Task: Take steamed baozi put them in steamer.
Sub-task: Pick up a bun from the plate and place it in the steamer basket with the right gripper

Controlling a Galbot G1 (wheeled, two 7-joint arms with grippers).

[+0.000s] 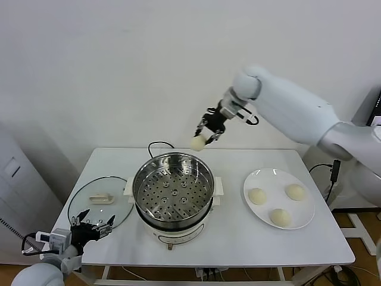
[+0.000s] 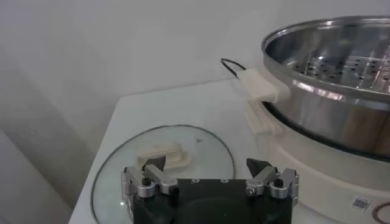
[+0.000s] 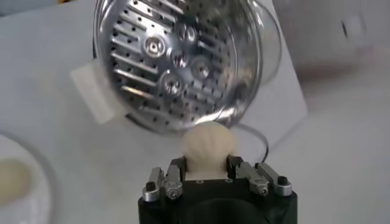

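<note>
A round stainless-steel steamer (image 1: 173, 192) sits at the middle of a white table (image 1: 238, 238), its perforated tray empty. The right gripper (image 1: 209, 132) hangs in the air just behind the steamer's far rim, its jaws closed around one cream-white baozi (image 1: 198, 143). The right wrist view looks down past that bun (image 3: 210, 146) to the steamer tray (image 3: 177, 61), and shows the bun over the edge of the pot, not over its centre. To the right of the steamer, a flat white plate (image 1: 262, 179) holds three more baozi (image 1: 280, 204), sitting apart from one another. To the left of the steamer, a glass lid (image 1: 80, 205) with a cream handle lies flat on the table. The left gripper (image 1: 92, 227) is parked at the near edge of that lid with its jaws wide open and nothing between them. The main risk is where the bun gets let go. It appears to hang at or beyond the far rim, so a release here could send it onto the rim or the table behind the pot, where a black cord (image 1: 158, 145) runs. The bun is soft, so a tight grip could dent it, or it could stick to one finger and fall unevenly.
</note>
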